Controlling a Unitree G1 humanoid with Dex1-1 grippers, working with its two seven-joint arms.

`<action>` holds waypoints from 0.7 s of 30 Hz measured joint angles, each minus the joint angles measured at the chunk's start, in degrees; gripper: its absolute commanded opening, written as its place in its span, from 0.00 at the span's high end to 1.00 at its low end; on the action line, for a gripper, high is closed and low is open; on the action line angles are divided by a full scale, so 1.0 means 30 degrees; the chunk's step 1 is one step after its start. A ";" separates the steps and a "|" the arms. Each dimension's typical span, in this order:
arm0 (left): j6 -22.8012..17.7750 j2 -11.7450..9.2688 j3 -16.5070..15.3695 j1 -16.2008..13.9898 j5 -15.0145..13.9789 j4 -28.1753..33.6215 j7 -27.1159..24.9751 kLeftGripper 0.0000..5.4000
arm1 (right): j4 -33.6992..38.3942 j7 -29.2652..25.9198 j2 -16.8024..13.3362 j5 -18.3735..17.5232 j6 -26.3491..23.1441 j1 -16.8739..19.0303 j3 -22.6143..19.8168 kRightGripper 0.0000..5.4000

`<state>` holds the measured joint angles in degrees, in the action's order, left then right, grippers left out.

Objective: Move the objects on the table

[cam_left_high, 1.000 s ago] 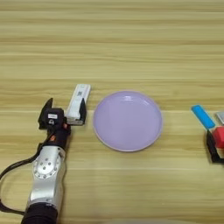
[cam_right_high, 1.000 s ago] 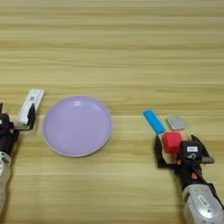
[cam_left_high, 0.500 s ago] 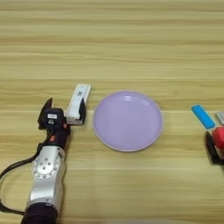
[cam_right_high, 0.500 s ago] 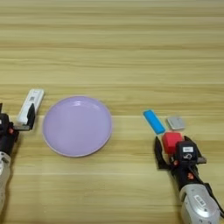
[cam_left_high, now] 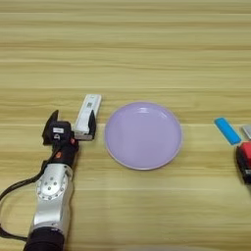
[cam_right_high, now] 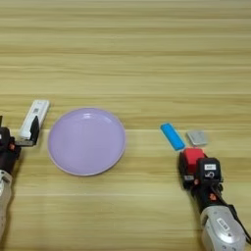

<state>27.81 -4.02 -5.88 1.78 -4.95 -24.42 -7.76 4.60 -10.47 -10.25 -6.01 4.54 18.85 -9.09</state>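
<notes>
The round lilac plate (cam_left_high: 143,135) lies empty in the middle of the table (cam_left_high: 127,44). Left of it lies the white flat bar (cam_left_high: 88,113), pointing away from me. My left gripper (cam_left_high: 71,125) is open, and the bar's near end sits between its fingers, close against the right finger (cam_left_high: 91,123). On the right, my right gripper (cam_right_high: 194,165) has a black finger on each side of the small red cube (cam_right_high: 191,156) and is shut on it. The cube rests on the table.
A small blue oblong block (cam_right_high: 172,136) and a small grey square tile (cam_right_high: 197,138) lie just beyond the red cube. Black cables trail from the left forearm (cam_left_high: 51,188) near the front edge.
The right gripper's fingers have drawn together onto the red cube, which stays in place. The left gripper, bar and plate have not moved.
</notes>
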 measured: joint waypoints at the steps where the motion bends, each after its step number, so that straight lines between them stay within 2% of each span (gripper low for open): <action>1: 0.0000 0.0000 0.0000 0.0000 0.0000 0.0000 0.0000 0.00 | 0.0029 0.0000 0.0005 0.0002 0.0000 0.0003 0.0039 0.58; 11: 0.0000 -0.0001 0.0000 0.0002 0.0005 -0.0056 0.0006 0.00 | 0.1051 0.0005 0.0016 0.0085 -0.0021 0.0007 0.0464 0.58; 17: 0.0004 -0.0011 -0.0015 0.0049 0.0003 -0.0385 0.0004 0.00 | 0.2025 -0.0038 0.0126 0.0479 -0.0138 -0.0163 0.1490 0.58; 21: 0.0016 -0.0016 -0.0020 0.0255 0.0005 -0.0779 0.0002 0.00 | 0.2416 -0.0153 0.0481 0.0740 -0.0473 -0.1182 0.2812 0.58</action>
<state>27.86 -4.07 -5.94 2.55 -4.93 -26.76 -7.76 11.84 -10.93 -8.80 -3.79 3.12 15.30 -0.66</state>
